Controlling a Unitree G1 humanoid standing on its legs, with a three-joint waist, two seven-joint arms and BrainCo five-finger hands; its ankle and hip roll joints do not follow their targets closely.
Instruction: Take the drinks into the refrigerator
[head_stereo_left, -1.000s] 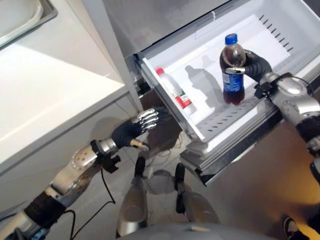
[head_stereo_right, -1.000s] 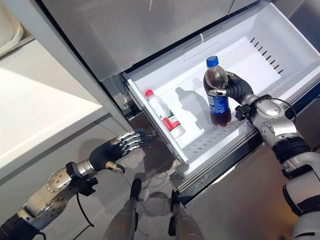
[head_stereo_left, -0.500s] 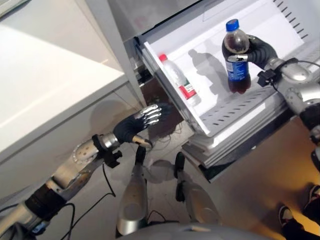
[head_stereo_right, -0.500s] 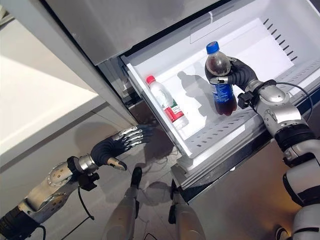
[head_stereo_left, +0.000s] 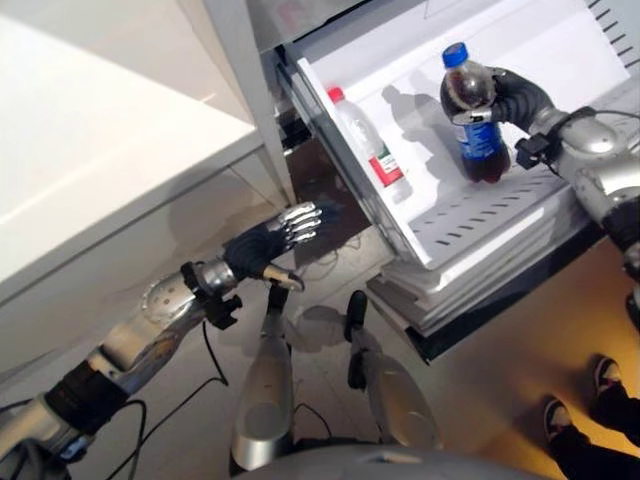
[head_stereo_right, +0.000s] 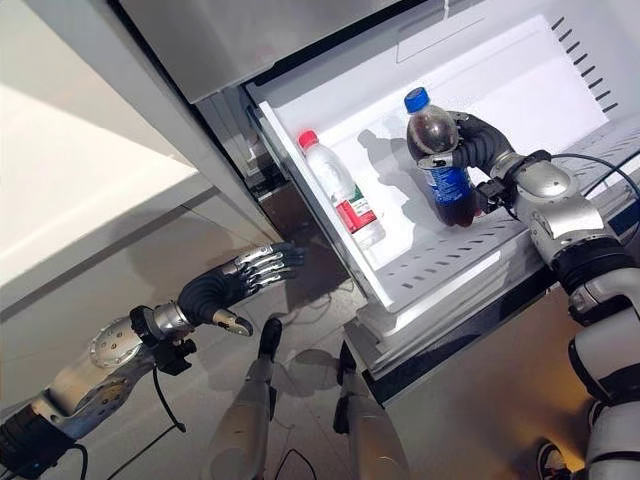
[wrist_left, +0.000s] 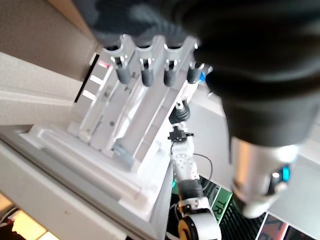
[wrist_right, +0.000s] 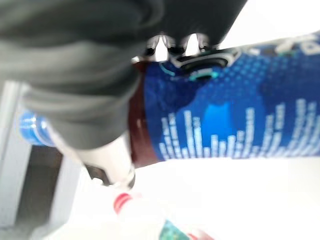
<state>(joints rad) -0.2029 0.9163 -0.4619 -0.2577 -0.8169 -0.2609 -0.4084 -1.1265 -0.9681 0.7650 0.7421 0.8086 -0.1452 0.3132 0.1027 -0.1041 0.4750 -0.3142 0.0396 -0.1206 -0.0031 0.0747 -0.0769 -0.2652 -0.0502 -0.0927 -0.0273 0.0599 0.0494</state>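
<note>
A dark cola bottle (head_stereo_left: 474, 115) with a blue cap and blue label stands upright just above the floor of the pulled-out white refrigerator drawer (head_stereo_left: 470, 215). My right hand (head_stereo_left: 512, 97) is shut on the bottle's upper half; the right wrist view shows the blue label (wrist_right: 240, 120) against its palm. A clear bottle with a red cap (head_stereo_right: 340, 187) lies inside the drawer along its left wall. My left hand (head_stereo_left: 262, 246) hovers open, fingers stretched out, low beside the drawer's outer left side, holding nothing.
A white counter (head_stereo_left: 90, 150) runs along the left, above a grey cabinet front. The refrigerator's grey upper door (head_stereo_right: 250, 40) sits above the drawer. A person's shoes (head_stereo_left: 580, 400) stand at the lower right on the floor.
The camera has shifted, so the whole scene slid. The cola bottle stays upright in my right hand over the drawer. My left hand holds its place beside the drawer.
</note>
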